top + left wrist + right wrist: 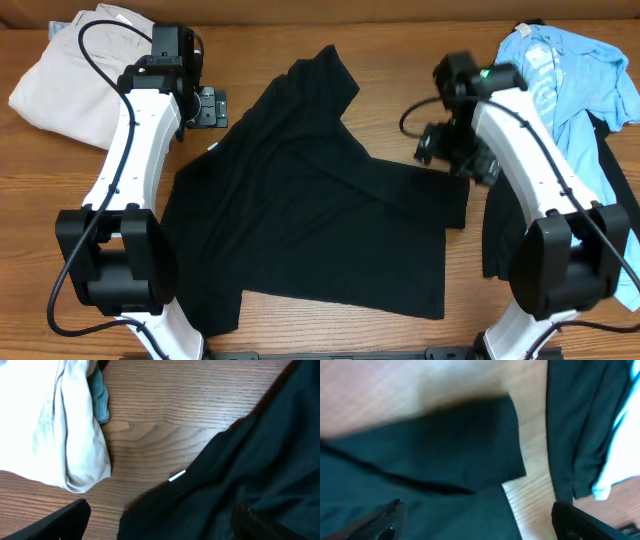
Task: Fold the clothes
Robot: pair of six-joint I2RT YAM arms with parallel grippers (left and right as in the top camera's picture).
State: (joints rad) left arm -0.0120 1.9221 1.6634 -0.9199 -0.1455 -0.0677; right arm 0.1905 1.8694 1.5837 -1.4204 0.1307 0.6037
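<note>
A plain black T-shirt (320, 210) lies spread on the wooden table, with its upper part creased diagonally. My left gripper (208, 107) is open and empty, hovering by the shirt's upper left edge. In the left wrist view its fingers (160, 525) straddle the shirt's edge (240, 470), near a small white tag (176, 476). My right gripper (447, 150) is open and empty over the shirt's right sleeve. The blurred right wrist view shows its fingers (480, 522) spread above that sleeve (450, 445). A light blue tee (560, 70) lies on another black garment (612, 185) at the right.
Folded beige trousers (70, 70) lie at the back left and show in the left wrist view (50, 425), with a teal cloth edge (100, 397) beside them. The second black garment (575, 425) and the blue tee (625, 435) lie just right of the sleeve.
</note>
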